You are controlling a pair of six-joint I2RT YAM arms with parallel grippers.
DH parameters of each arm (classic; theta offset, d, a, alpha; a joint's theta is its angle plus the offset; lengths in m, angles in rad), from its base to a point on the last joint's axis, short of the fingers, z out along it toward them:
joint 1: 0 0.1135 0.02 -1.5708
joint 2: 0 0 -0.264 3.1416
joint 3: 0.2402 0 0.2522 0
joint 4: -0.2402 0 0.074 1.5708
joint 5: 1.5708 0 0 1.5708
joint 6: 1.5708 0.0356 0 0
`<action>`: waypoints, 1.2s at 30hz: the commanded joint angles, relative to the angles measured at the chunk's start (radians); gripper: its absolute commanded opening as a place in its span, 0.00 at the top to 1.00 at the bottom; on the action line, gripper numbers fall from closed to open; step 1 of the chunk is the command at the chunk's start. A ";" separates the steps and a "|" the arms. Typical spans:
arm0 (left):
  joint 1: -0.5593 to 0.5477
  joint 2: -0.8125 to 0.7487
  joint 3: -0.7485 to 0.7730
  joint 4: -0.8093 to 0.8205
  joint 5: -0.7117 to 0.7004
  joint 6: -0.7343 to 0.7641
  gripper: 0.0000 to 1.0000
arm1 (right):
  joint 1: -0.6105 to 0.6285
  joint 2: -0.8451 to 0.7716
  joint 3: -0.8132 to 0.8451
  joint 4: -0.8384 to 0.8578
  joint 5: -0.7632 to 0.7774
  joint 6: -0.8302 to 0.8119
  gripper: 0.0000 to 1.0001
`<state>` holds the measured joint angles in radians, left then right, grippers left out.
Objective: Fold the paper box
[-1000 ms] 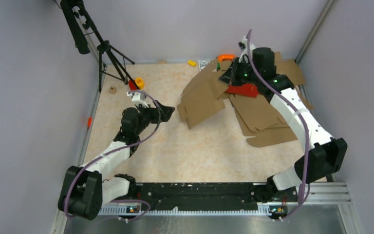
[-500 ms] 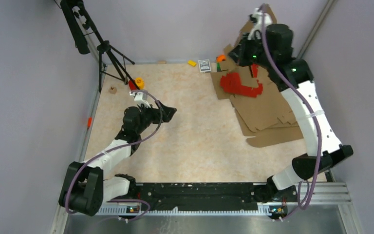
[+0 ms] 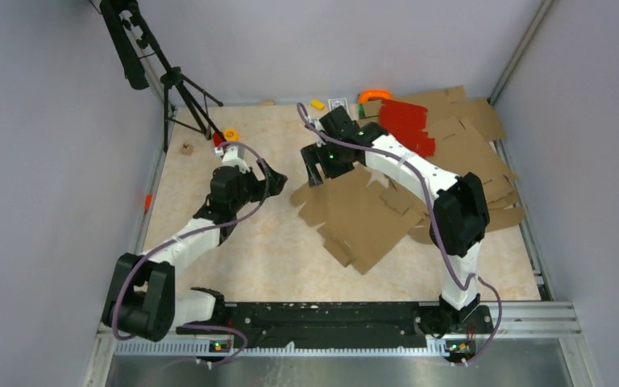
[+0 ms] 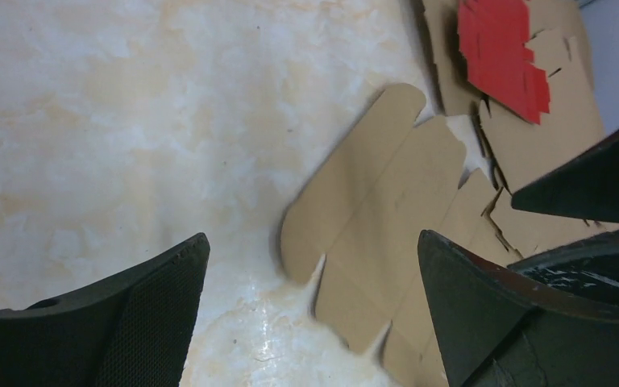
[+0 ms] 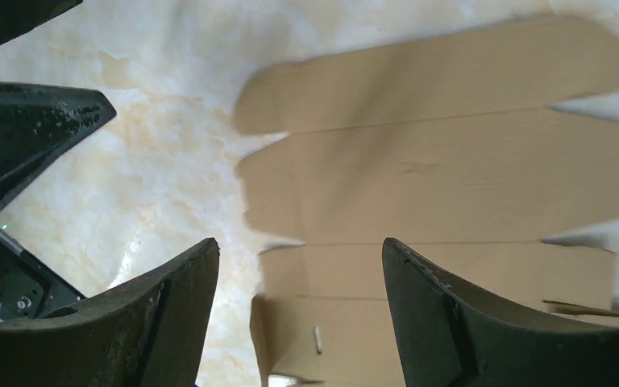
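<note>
Paper box (image 3: 363,214) now lies flat and unfolded in the middle of the bench (image 3: 242,258), one corner pointing toward the arm bases. A second ago it was draped farther back. Half a second ago a brown piece hung from your right arm, high against the back wall. Just beyond the box's left end, your left pincer (image 3: 276,179) hovers with its jaws wide apart and nothing between them, almost where it was a second ago. Beside it, your right pincer (image 3: 317,171) has swung down from the far right corner and sits over the box's far-left flaps. Its jaws were clamped shut before and now stand apart, gripping nothing. Its tips do not touch the cardboard. Farther back on the right, the red sheets (image 3: 407,121) rest on the brown cardboard sheets (image 3: 471,141) near the far wall, about where they were a second ago.
</note>
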<state>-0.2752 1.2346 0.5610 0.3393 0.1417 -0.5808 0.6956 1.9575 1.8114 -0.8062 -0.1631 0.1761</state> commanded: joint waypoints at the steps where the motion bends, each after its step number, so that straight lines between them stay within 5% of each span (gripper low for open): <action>1: 0.002 0.086 0.069 -0.042 0.031 -0.001 0.01 | -0.090 -0.195 -0.115 0.148 -0.002 0.027 0.27; 9: -0.015 0.229 0.137 -0.035 0.190 -0.022 0.01 | -0.267 -0.374 -0.476 0.221 0.189 0.040 0.19; 20: -0.022 0.405 0.319 -0.247 0.159 0.082 0.01 | -0.329 -0.585 -0.860 0.302 0.273 0.405 0.21; 25: -0.022 0.491 0.455 -0.384 0.137 0.162 0.01 | -0.329 -0.700 -0.984 0.271 0.214 0.500 0.22; 36: -0.037 0.593 0.500 -0.386 0.307 0.138 0.11 | -0.329 -0.757 -1.198 0.330 0.085 0.698 0.27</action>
<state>-0.2996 1.8202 1.0512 -0.0422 0.3969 -0.4438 0.3717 1.2152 0.6781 -0.5350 -0.0051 0.7769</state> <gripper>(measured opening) 0.893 0.737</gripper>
